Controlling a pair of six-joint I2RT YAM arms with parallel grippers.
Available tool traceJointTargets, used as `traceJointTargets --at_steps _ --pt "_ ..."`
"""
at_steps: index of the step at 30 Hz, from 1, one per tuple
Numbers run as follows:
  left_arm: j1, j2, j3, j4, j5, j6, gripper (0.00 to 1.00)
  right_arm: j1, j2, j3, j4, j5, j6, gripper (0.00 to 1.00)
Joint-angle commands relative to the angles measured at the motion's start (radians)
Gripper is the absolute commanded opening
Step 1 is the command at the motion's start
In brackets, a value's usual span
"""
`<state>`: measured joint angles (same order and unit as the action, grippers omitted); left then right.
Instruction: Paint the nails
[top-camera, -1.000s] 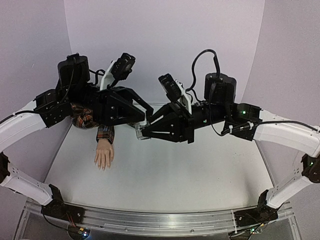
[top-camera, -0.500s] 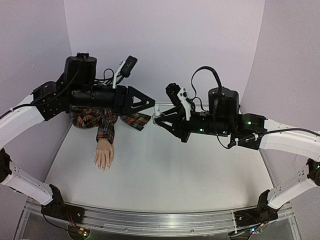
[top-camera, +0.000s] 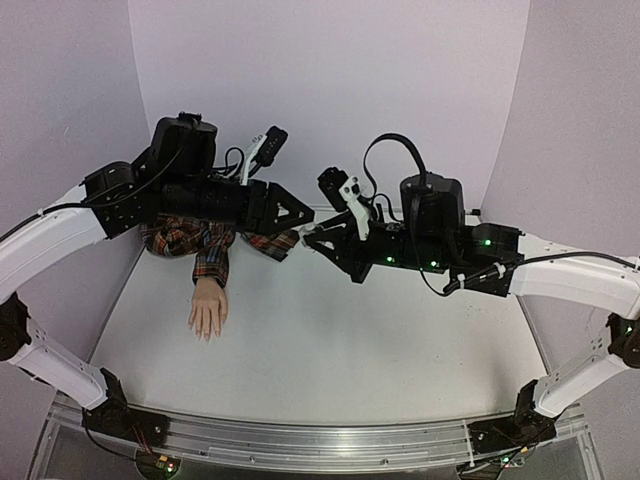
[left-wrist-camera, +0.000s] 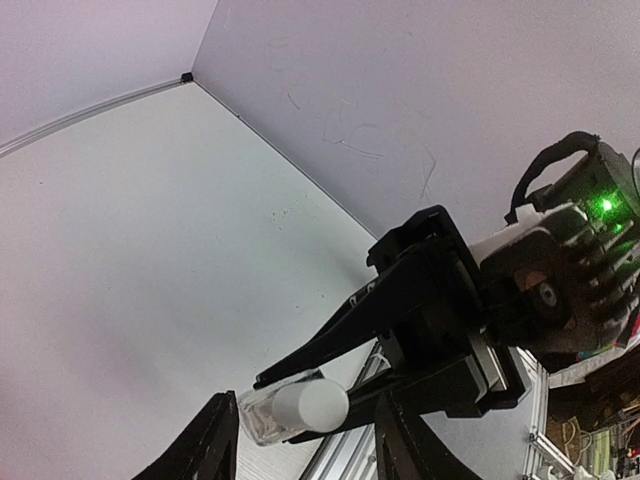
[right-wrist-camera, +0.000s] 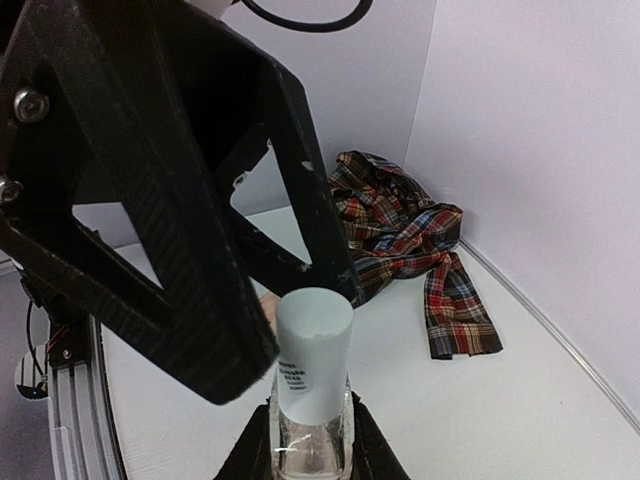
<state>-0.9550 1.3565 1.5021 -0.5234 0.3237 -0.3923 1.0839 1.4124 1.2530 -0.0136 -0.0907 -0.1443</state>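
The flesh-coloured mannequin hand (top-camera: 208, 308) lies palm down at the left of the table, and its pale nails (top-camera: 205, 334) point toward the near edge. My right gripper (right-wrist-camera: 310, 445) is shut on the glass body of a small clear bottle (right-wrist-camera: 312, 430) whose white cap (right-wrist-camera: 314, 350) stands up. It holds the bottle in the air at mid-table (top-camera: 306, 238). My left gripper (left-wrist-camera: 303, 412) is open, its fingers (left-wrist-camera: 212, 440) either side of the cap (left-wrist-camera: 308, 405) with a gap on one side. In the top view the left gripper (top-camera: 296, 215) meets the bottle from the left.
The plaid sleeve (top-camera: 200, 240) is bunched against the back left wall, with a strip trailing out (right-wrist-camera: 455, 310). Purple walls close in the table's back and sides. An aluminium rail (top-camera: 300, 440) runs along the near edge.
The two grippers are still together at mid-table. The left gripper has shifted a little at the cap. The right arm has lifted the bottle and moved it slightly back.
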Motion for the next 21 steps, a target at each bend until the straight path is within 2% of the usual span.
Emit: traceJointTargets --at_steps 1,5,9,13,17,19,21 --pt "-0.002 0.015 0.052 0.017 -0.016 0.005 0.38 0.010 0.017 0.065 0.014 0.025 -0.016 0.00" --pt "-0.003 0.017 0.052 0.011 -0.016 0.009 0.28 0.009 0.022 0.072 0.014 0.026 -0.015 0.00" --pt "-0.002 0.017 0.048 0.008 -0.016 0.010 0.24 0.011 0.032 0.084 0.014 0.031 -0.013 0.00" --pt "-0.002 0.015 0.050 0.007 -0.034 0.013 0.06 0.013 0.042 0.092 0.014 0.035 -0.015 0.00" --pt "-0.004 0.012 0.046 0.011 -0.057 0.021 0.00 0.016 0.038 0.083 0.014 0.032 -0.010 0.00" --pt "-0.004 0.006 0.027 0.037 0.006 0.044 0.00 0.015 0.035 0.080 0.014 -0.013 -0.008 0.00" --pt "-0.004 -0.004 -0.009 0.089 0.154 0.084 0.00 0.013 0.032 0.081 0.014 -0.149 -0.013 0.00"
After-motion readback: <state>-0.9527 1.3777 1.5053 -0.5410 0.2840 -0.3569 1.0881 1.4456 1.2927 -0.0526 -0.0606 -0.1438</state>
